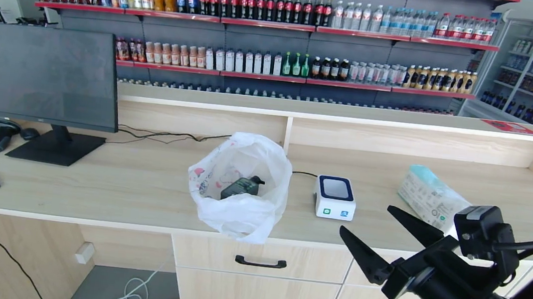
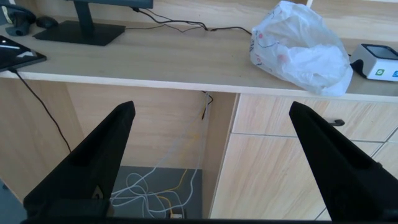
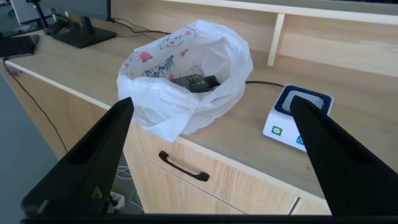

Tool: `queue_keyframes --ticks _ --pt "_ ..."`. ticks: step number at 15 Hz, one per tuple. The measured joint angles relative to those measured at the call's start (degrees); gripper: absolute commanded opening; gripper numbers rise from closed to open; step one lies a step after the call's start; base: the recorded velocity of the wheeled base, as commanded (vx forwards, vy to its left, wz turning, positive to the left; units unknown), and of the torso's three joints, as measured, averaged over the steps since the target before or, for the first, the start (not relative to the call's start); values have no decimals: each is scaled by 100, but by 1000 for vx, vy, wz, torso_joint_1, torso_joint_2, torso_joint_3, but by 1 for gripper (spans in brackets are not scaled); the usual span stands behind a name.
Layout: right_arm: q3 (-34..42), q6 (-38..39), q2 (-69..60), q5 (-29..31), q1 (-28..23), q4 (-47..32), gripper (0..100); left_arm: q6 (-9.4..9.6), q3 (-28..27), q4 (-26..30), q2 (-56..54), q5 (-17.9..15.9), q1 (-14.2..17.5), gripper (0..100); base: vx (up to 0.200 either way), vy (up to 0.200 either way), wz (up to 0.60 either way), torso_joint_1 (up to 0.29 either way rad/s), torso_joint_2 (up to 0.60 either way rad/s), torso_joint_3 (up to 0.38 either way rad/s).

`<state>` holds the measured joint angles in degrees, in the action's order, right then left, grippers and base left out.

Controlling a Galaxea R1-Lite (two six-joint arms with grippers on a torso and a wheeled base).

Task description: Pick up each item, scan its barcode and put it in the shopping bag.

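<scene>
1. The bench [image 1: 141, 190] carries everything. Your left tool [image 2: 211, 106] is spread and empty, facing the bench front.
2. The shopping bag [image 1: 248, 217] stands open mid-bench. Its plastic looks thin and limp and will likely sag if nudged, so drop items through the mouth.
3. Your right tool [image 1: 365, 218] is spread wide and empty, near the packet.
4. The packet [image 1: 429, 195] lies on the bench's right side. It looks light, soft and probably slippery, so pinch it across its narrow width, near the middle.
5. The scanner [image 1: 335, 197] sits just beside the bag, window up.
6. A dark bottle [image 1: 242, 187] already lies inside the bag.
</scene>
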<state>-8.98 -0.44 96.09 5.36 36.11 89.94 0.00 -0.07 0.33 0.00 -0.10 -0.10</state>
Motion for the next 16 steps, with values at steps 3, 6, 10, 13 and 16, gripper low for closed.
queue_keyframes --ticks 3,6,10,13,16 --pt "-44 12 44 -1 -52 0 100 10 0 0 0 0 0 100 0 -133 0 2 2 2" --pt "-55 33 61 -1 -141 2 100 7 -2 0 0 2 0 100 0 -200 0 6 4 4" --pt "-52 34 79 -1 -207 0 100 5 -2 0 0 2 0 100 0 -200 0 7 2 4" --pt "-71 30 94 -1 -213 0 100 5 -2 2 0 0 0 100 0 -200 0 7 4 -1" --pt "-82 20 99 0 -218 0 100 5 -2 2 0 2 0 100 0 -200 0 4 1 2"
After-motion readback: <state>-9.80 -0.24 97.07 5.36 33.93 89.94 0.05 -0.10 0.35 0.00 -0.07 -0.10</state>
